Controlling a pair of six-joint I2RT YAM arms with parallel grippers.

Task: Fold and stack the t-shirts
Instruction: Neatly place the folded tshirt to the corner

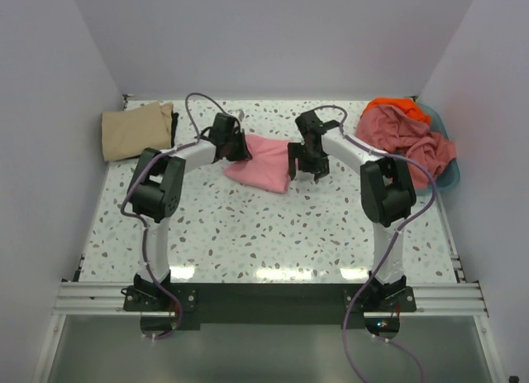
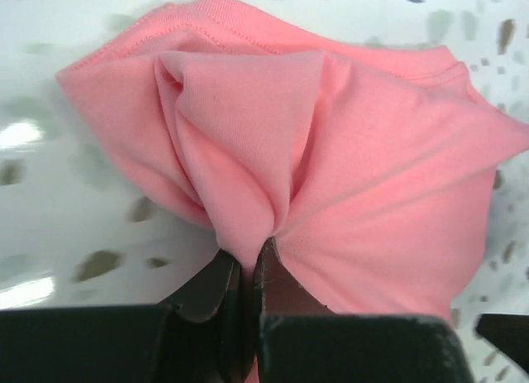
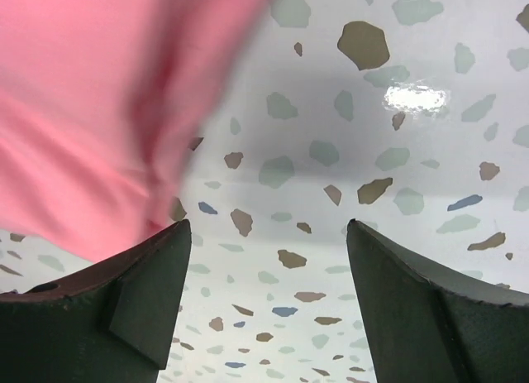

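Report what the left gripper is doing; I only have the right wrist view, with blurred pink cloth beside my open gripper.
Observer: The left gripper is shut on a pinched fold of the pink t-shirt.
Operator: Tell me where my right gripper sits against that shirt.
Observer: From above, the right gripper hangs at the shirt's right end, while the left one grips its left end.
Operator: List the other shirts.
Observer: A tan shirt lies folded at the far left corner; a dusty pink shirt and an orange shirt are heaped in the blue basket at far right.

Left end effector (image 2: pixel 246 265) clamped, right (image 3: pixel 266 231) splayed
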